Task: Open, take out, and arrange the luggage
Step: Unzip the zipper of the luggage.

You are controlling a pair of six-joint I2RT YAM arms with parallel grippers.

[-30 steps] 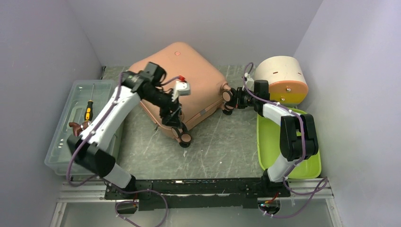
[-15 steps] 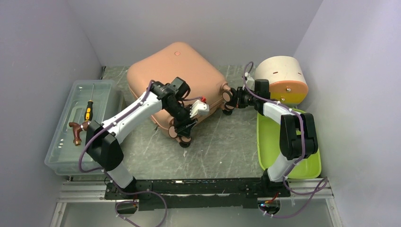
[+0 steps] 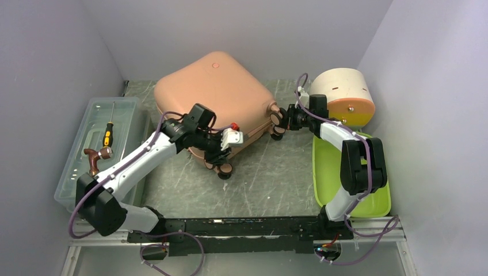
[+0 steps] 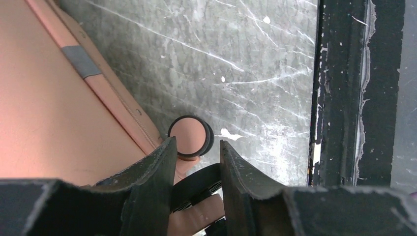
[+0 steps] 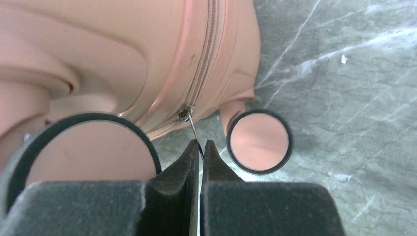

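Note:
The salmon-pink luggage (image 3: 216, 95) lies closed on the table, its wheels pointing to the near right. My left gripper (image 3: 221, 154) is at its near corner. In the left wrist view the gripper (image 4: 196, 147) has its jaws narrowed round a black-rimmed wheel (image 4: 196, 189), which fills the gap between them. A second wheel (image 4: 191, 136) sits just past the fingertips. My right gripper (image 3: 282, 121) is at the right corner. There the gripper (image 5: 200, 143) is shut on the thin metal zipper pull (image 5: 193, 129), between two wheels.
A clear plastic bin (image 3: 75, 184) at the left holds a screwdriver (image 3: 107, 135) and a brown-handled tool (image 3: 95, 156). A lime-green tray (image 3: 328, 172) lies at the right under my right arm. A cream and orange cylinder (image 3: 343, 95) stands behind it. Walls close in on three sides.
My left arm has swung from the luggage's side down to its near corner, and its jaws have narrowed round a wheel. The right gripper has held still on the zipper pull.

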